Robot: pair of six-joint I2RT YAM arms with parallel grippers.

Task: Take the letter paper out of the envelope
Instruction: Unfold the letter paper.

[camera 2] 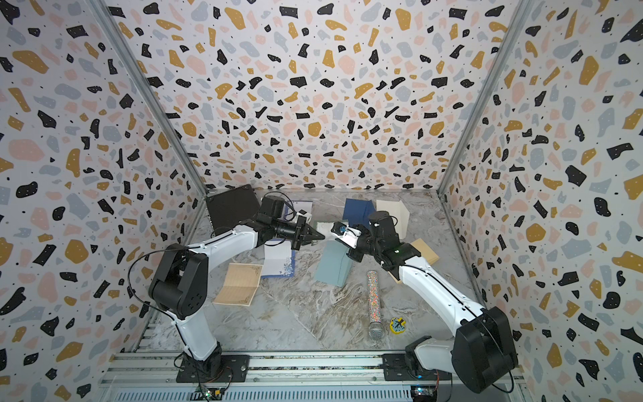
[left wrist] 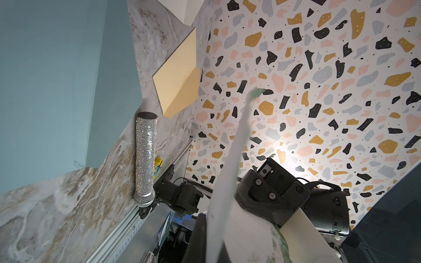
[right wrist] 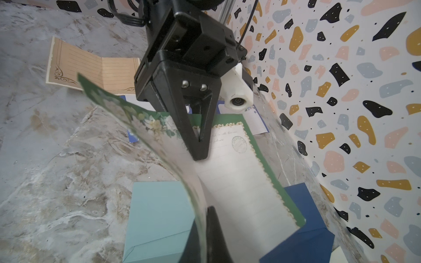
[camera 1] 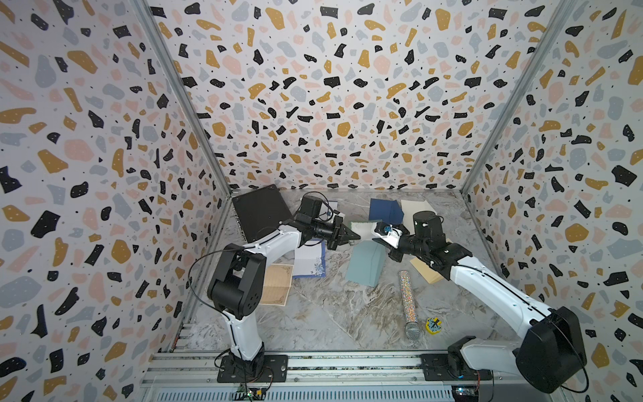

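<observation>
The green-bordered letter paper (right wrist: 239, 173) was found clear of the teal envelope (right wrist: 157, 216) and held aloft. The left gripper (right wrist: 200, 145) was clamped on the sheet. The right gripper's (right wrist: 205, 234) hold could not be determined. The sheet was judged light, limp and tearable, best gripped at an edge.

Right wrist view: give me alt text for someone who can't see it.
The left gripper pinches a green-bordered letter paper, held curling in the air. On the marble table beneath lie a teal envelope, a dark blue envelope and, farther off, a tan lined sheet.
</observation>
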